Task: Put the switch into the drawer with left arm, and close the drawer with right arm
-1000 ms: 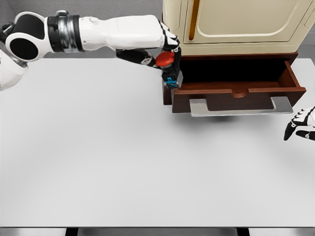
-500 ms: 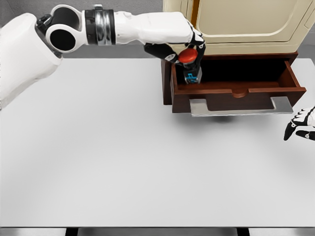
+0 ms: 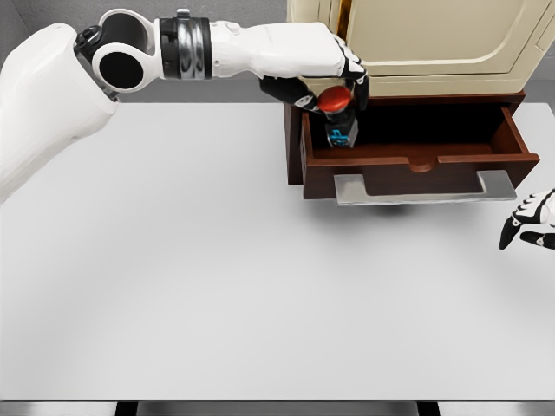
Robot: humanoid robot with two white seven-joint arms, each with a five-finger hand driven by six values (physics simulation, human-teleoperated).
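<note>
The broad white flat surface [image 3: 217, 277] fills most of the head view. At its far right stands a cream-coloured cabinet [image 3: 425, 43] on a dark base, and from that base a dark brown wooden drawer [image 3: 416, 160] is pulled open toward the near side, with a flat grey metal handle [image 3: 422, 188] across its front. The white left arm reaches in from the left along the far edge, and the left hand [image 3: 334, 78] sits over the drawer's left end, its fingers opening around the red-capped push-button switch with a dark body and blue markings [image 3: 338, 117]. The switch is upright, its lower body apparently just inside the drawer's left corner, close behind the front wall. Whether it touches the drawer floor cannot be told. The right hand [image 3: 527, 221] shows at the right edge, near and to the right of the drawer front, holding nothing, its dark fingers loosely bent.

The step in hand appears to be the release. It would go best if the switch rests on the drawer floor, clear of the left wall and front lip, as the fingers spread, so it does not tip. The hand should then lift straight up, clear of the cabinet's overhang, before the right hand pushes the drawer front.
</note>
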